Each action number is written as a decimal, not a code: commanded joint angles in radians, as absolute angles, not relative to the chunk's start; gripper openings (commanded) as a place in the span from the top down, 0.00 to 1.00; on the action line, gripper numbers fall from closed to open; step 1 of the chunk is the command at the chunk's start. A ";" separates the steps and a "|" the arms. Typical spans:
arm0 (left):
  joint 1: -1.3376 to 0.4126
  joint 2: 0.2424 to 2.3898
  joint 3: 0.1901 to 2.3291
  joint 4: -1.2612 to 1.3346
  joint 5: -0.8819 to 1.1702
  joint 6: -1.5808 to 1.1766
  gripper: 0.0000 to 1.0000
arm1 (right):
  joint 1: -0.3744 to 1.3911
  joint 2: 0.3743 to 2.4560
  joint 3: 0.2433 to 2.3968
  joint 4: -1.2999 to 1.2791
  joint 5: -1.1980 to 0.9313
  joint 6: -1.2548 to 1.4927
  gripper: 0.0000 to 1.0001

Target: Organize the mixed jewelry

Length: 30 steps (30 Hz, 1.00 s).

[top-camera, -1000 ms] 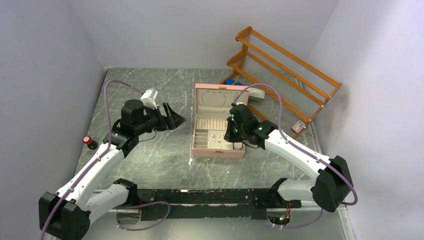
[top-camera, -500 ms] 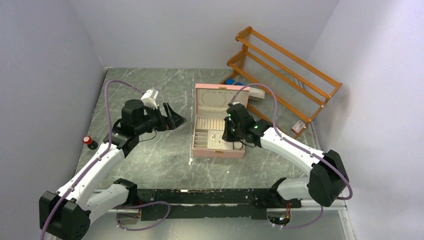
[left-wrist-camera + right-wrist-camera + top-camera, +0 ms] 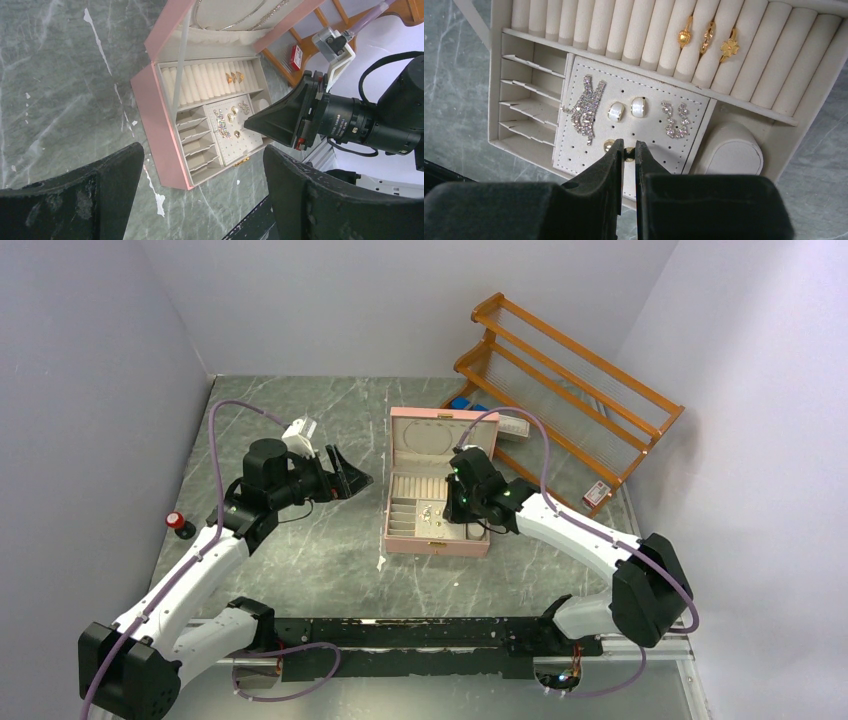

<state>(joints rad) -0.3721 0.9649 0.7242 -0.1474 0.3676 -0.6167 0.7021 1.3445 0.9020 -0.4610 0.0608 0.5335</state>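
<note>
Grey marble bench point(image 3: 300, 550) carries the open pink jewelry box point(image 3: 436, 545). Compared with half a second ago, the right arm point(image 3: 580, 530) leans slightly more to the left. The right pincer point(image 3: 629, 146) is almost pressed together, pinching a small gold stud point(image 3: 629, 153). Three gold rings point(image 3: 706, 36) sit in the rolls ahead of it. The left pincer point(image 3: 200, 160) is widely spread, apart from the box.

Our left arm point(image 3: 190, 570) is bent with the left gripper point(image 3: 348, 472) spread wide and level, while our right arm point(image 3: 580, 535) reaches forward, the right gripper point(image 3: 629, 150) pointing down, its fingers point(image 3: 604, 170) nearly closed.
</note>
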 commanded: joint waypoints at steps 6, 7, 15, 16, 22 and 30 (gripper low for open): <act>-0.371 0.960 0.719 -0.130 0.382 -0.610 0.07 | 0.699 1.356 0.876 -0.431 0.086 0.516 0.92; -0.371 0.960 0.719 -0.130 0.382 -0.611 0.07 | 0.699 1.356 0.875 -0.429 0.086 0.517 0.92; -0.371 0.956 0.719 -0.138 0.378 -0.610 0.07 | 0.700 1.359 0.863 -0.416 0.101 0.524 0.93; -0.371 0.953 0.719 -0.140 0.377 -0.609 0.07 | 0.700 1.357 0.861 -0.414 0.106 0.526 0.93; -0.371 0.950 0.720 -0.145 0.375 -0.608 0.07 | 0.699 1.345 0.850 -0.400 0.105 0.532 0.93; -0.371 0.951 0.715 -0.143 0.375 -0.608 0.07 | 0.699 1.351 0.838 -0.406 0.069 0.520 0.89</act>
<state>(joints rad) -0.3721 0.9649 0.7242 -0.1501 0.3672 -0.6163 0.7021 1.3518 0.8562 -0.3943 0.0681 0.5350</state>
